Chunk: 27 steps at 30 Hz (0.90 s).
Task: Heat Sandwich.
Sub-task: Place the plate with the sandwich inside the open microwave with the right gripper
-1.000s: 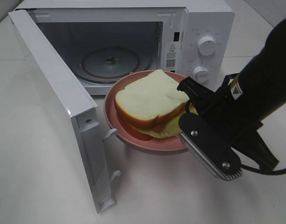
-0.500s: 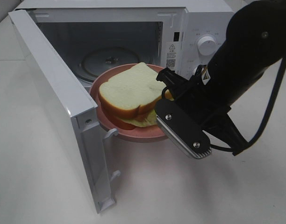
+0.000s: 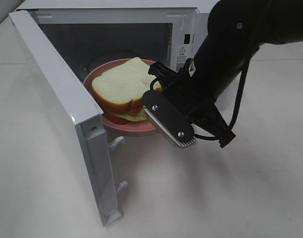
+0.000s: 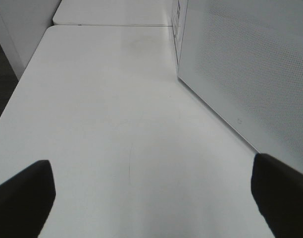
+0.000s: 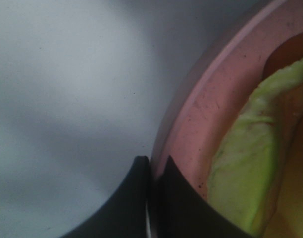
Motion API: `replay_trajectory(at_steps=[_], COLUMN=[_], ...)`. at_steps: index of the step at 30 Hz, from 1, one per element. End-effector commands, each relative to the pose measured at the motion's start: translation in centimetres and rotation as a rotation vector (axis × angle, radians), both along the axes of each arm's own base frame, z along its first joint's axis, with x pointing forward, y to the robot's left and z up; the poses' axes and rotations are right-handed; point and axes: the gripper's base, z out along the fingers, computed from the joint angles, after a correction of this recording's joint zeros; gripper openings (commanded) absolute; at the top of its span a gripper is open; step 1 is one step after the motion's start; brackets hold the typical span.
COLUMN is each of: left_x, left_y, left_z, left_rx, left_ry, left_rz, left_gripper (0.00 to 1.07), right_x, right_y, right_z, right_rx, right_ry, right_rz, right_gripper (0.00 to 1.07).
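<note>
Left black gripper (image 4: 151, 198) with fingers spread wide apart, low over the white tabletop (image 4: 117, 109), just beside the outer face of the microwave oven's open door. From the high camera, left to right: white microwave door (image 3: 57, 109) standing open; next, round pink plate (image 3: 123, 130) lifted at the mouth of the dark cavity (image 3: 92, 44), carrying the sandwich of white square bread slices with yellowish-green filling (image 3: 123, 85); last, right black gripper (image 5: 152, 171), pinched tight on the plate's right-hand rim. Sandwich just left of those clamped fingertips, green filling edge near them but not touching, a strip of pink plate between.
</note>
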Motion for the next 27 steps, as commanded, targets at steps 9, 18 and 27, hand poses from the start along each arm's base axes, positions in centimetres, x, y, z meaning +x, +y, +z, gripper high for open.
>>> replay_trajectory(at_steps=[9,18,27], left_x=[-0.4,-0.4,-0.4], left_y=[-0.1,-0.1,-0.1], left_z=[0.0,0.0,0.0], left_rx=[-0.004,-0.004,-0.004], left_ry=[-0.034,-0.034,-0.034], left_rz=[-0.004,-0.004,-0.004], left_gripper=[1.01,1.01,1.01], right_x=[2.0,3.9,5.8], right_y=[2.2,3.6,4.9], right_z=[0.0,-0.2,-0.6], right_rx=[0.032,0.018,-0.005], right_ry=[-0.039,-0.016,0.015], right_rz=[0.02,0.001,-0.054], right_gripper=[0.01,0.01,0.01])
